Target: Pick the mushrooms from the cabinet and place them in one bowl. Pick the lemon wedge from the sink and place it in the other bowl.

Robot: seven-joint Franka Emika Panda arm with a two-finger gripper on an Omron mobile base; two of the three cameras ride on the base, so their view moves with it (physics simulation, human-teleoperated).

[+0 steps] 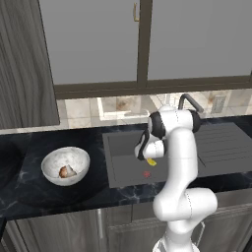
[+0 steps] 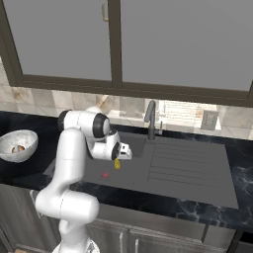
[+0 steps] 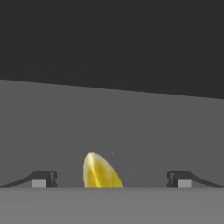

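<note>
Down low, glossy yellow lemon wedge [image 3: 101, 172]

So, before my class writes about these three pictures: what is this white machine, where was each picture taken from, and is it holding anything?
It is a white robot arm in a computer-drawn kitchen. Two pictures come from cameras behind it, one left, one right. The third looks out from its hand, whose fingers are spread wide open, holding nothing. Between them lies a yellow lemon wedge on the floor of the dark sink. On the black counter stands a white bowl with a mushroom inside.
</note>
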